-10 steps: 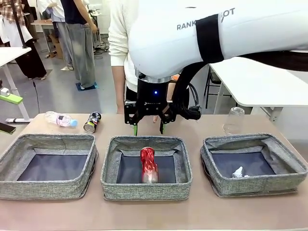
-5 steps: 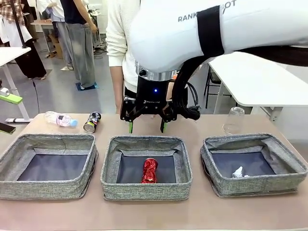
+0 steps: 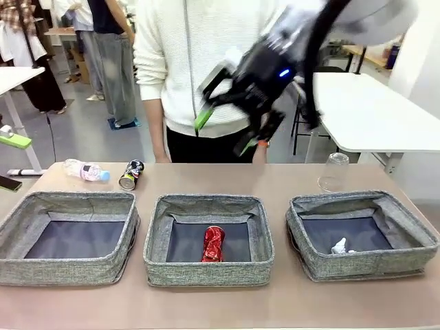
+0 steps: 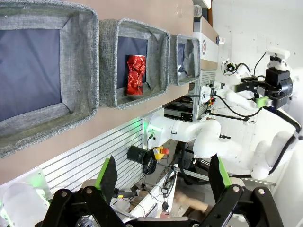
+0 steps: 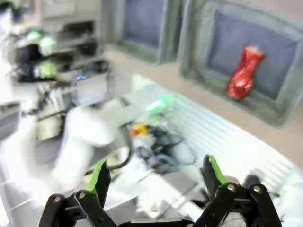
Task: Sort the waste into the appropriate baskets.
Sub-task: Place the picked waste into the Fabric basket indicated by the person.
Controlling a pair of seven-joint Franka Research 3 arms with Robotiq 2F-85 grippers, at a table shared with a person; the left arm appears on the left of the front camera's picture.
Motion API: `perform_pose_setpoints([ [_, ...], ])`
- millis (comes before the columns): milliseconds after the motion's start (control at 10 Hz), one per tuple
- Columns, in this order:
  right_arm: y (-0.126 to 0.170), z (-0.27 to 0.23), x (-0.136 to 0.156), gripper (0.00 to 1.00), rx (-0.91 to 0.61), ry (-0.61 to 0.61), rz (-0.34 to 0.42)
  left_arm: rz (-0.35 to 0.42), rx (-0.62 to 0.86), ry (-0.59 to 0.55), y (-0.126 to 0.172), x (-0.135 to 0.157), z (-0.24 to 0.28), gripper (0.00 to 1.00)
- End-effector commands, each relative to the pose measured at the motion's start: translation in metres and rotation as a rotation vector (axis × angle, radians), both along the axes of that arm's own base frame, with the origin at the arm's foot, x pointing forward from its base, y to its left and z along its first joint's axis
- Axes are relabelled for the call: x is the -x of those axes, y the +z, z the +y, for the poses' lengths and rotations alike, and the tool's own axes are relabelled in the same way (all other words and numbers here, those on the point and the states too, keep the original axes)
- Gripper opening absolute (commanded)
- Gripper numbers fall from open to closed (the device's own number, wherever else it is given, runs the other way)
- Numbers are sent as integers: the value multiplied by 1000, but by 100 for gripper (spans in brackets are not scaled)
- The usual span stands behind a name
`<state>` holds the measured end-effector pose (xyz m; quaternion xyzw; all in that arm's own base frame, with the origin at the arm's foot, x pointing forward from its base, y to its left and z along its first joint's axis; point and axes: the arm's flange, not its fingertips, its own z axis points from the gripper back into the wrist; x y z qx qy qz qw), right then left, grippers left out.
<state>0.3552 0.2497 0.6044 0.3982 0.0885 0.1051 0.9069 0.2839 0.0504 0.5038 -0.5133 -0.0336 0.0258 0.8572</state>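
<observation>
Red can [image 3: 213, 244] is down, lying in the middle basket [image 3: 206, 273]! The right arm [image 3: 371, 10] has swung up and away, its jaws wide and empty. The left jaws are open too. Dark can [image 3: 130, 174], bottle [image 3: 86, 170] and cup [image 3: 335, 172] wait on the far worktop [image 3: 227, 180].

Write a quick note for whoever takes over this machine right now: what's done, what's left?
Left gripper open, empty.
Right gripper open, empty, raised high above the table.
Done: red can in the middle basket, paper wad in the right basket.
Remaining: bottle and dark can on the table behind the left basket; clear cup behind the right basket.
</observation>
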Motion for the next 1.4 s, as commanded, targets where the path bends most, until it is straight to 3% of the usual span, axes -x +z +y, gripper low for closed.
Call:
perform_pose_setpoints([
  [0,-32,-119,6,100,-399,-238,164,6,9,3,1,1,-1,100],
  [200,-72,-172,2,100,-538,-352,208,6,9,3,1,1,-1,100],
  [400,-113,-198,5,100,-654,-488,122,6,9,3,1,1,-1,100],
  [600,-143,-235,27,100,-654,-579,130,6,9,3,1,1,-1,100],
  [900,-113,-286,73,100,-537,-545,88,6,9,3,1,1,-1,100],
  [1100,-86,-311,107,100,-304,-458,71,6,9,3,1,1,-1,100],
  [1200,-84,-318,119,100,-277,-490,42,6,9,3,1,1,-1,100],
  [1300,-100,-303,76,100,-399,-508,84,6,9,3,1,1,-1,100],
])
